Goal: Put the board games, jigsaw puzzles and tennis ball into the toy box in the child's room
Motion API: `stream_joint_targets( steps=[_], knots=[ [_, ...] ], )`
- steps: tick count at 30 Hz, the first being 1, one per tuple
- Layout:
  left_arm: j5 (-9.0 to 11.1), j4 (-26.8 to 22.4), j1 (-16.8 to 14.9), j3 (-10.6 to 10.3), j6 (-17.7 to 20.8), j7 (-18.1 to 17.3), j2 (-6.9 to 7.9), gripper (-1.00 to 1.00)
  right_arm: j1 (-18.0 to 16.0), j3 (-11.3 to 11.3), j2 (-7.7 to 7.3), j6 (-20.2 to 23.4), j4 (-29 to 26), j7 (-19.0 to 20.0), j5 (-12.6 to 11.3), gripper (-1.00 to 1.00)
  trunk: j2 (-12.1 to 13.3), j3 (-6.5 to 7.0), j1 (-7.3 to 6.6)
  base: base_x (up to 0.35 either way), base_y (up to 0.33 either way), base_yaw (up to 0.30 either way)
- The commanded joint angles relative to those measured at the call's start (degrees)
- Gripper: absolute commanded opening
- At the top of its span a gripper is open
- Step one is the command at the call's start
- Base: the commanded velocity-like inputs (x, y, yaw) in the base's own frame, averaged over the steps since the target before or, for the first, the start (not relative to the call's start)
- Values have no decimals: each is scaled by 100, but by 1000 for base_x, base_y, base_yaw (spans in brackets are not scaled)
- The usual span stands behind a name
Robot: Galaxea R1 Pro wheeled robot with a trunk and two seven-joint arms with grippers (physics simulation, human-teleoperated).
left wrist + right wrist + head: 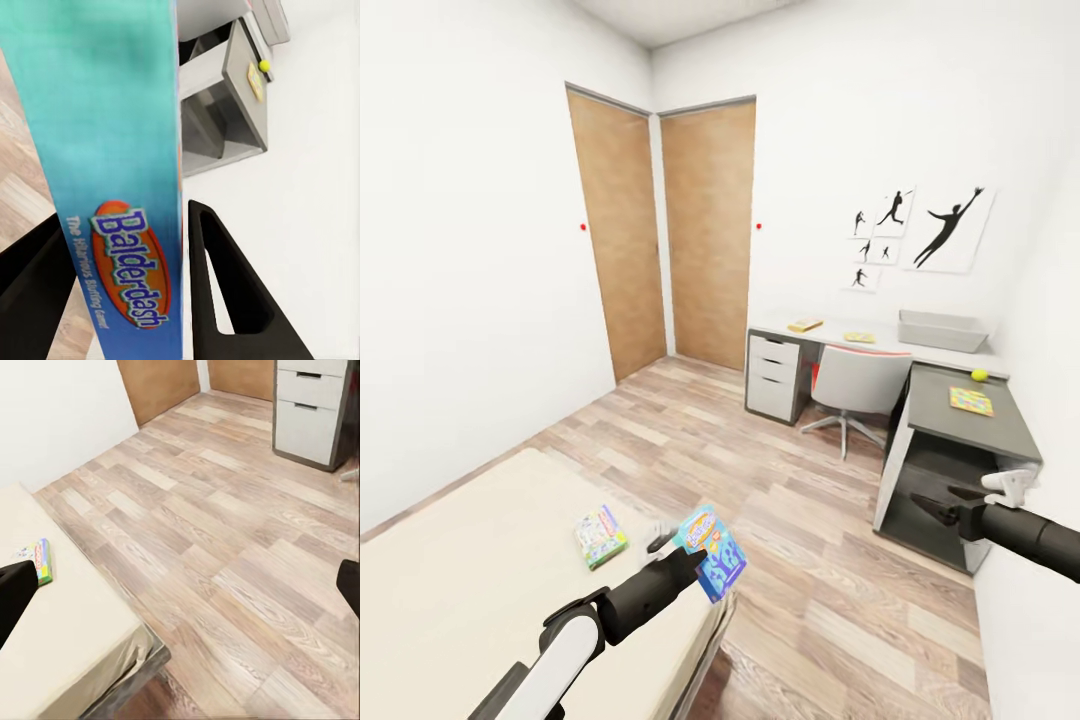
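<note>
1. Head view takes in the child's room: white walls, wood plank floor [760,470], two brown doors [660,235] in the far corner, black silhouette pictures [920,235] on the far wall.
2. The bed [470,570] fills the lower left, its beige mattress bare apart from one box.
3. The table [960,420] runs along the far wall and turns the corner, pale grey top at the back, lower dark grey section nearer us, white drawers [773,375] at its left end, and a chair [855,385] with a red seat tucked in.
4. The toy box [942,330] sits on the pale top at the far right, against the wall.
5. And here's the action: the left gripper [685,555] is clamped on the blue-purple board game [710,550], lifted clear of the mattress over the bed's edge; in the left wrist view the box [112,172] stands edge-on with a dark finger on either side.
6. The green board game [600,536] lies flat on the bed, just beside the left arm.
7. A yellow-green board game [805,325] rests on the table above the drawers.
8. One jigsaw puzzle [971,401] lies on the dark section; another [859,337] on the pale top behind the chair.
9. The tennis ball [979,375] sits between the toy box and the nearer puzzle.
10. The right gripper [930,508] hangs in front of the table, fingers spread apart and holding nothing.
</note>
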Motion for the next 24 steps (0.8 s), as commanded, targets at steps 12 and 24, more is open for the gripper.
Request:
stream_joint_targets(
  steps=[12, 24],
  knots=[
    [72, -7, 116, 688, 52, 44, 63, -100, -366, 1605, 989, 94, 571, -1992, 326, 100, 474, 206, -262, 0, 0, -295],
    [48, 476, 173, 857, 49, 46, 59, -100, -669, 2373, 1655, 86, 1316, -3034, 323, 100, 955, 422, -526, 0, 0, -295]
  ],
)
